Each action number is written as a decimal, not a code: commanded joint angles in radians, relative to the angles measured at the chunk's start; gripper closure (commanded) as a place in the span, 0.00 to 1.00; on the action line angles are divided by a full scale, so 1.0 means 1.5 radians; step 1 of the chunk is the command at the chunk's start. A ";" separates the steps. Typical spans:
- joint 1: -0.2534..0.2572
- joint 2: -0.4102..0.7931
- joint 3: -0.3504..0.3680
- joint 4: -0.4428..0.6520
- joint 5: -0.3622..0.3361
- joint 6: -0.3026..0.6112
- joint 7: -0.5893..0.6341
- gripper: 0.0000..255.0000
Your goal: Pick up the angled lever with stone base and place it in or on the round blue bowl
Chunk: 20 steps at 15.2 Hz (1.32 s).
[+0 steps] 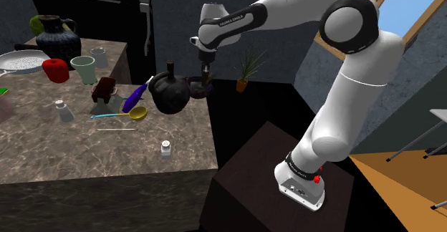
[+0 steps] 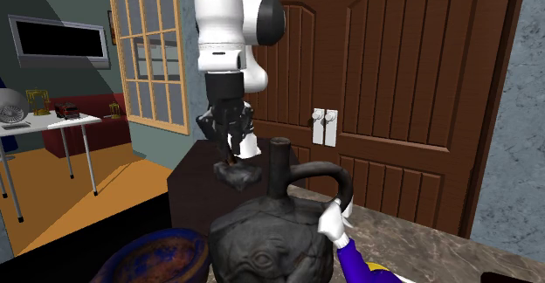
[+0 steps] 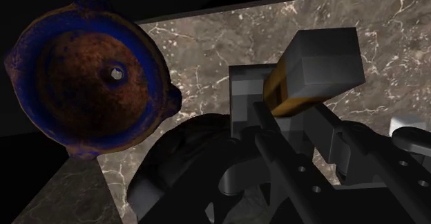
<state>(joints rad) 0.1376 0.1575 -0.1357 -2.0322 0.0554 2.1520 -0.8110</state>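
With fingers (image 3: 274,145) clamped on the angled lever (image 3: 319,58), holds it aloft beside the black jug (image 1: 169,93), above the counter (image 1: 71,152). Pick-up apparently done; left to do: carry over the blue bowl (image 3: 31,43), release.

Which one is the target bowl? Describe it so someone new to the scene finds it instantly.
On the marbled counter, find the big black jug at the edge nearest the arm. The bowl sits beside that jug. What sets it apart is a deep blue rim around a rusty brown inside, with small knobs on the rim.
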 commanded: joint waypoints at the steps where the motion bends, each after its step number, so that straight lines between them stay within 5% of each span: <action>1: -0.014 0.038 -0.008 0.057 0.006 -0.020 -0.025 1.00; 13: -0.117 0.300 -0.029 0.465 0.047 -0.173 -0.135 1.00; 20: -0.117 0.319 -0.027 0.432 0.051 -0.121 -0.139 1.00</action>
<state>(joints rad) -0.0372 0.6323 -0.1759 -1.3723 0.1308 1.9540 -1.0175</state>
